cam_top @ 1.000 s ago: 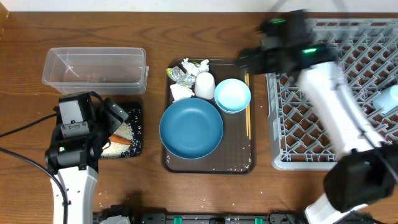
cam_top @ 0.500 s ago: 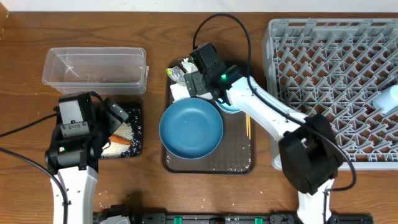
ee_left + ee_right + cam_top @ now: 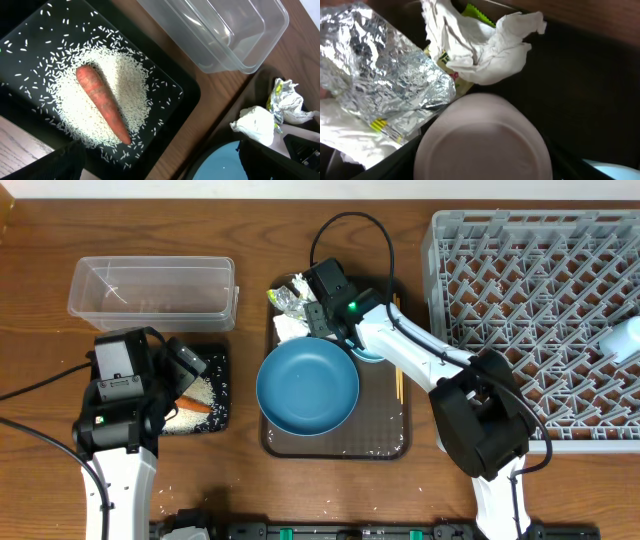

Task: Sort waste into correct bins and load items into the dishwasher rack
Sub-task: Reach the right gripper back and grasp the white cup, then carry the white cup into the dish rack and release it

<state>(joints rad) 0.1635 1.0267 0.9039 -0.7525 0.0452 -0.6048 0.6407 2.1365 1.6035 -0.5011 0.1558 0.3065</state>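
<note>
No word, brand or number can be read in any of the views. The crumpled silvery-green wrapper carries a small patch of dark print on its green edge, too blurred to make out.

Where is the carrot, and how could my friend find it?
Look at the left side of the table, where a black tray sits beside a clear tub. The carrot lies in that tray on a heap of white rice. It is the only orange thing there.
</note>
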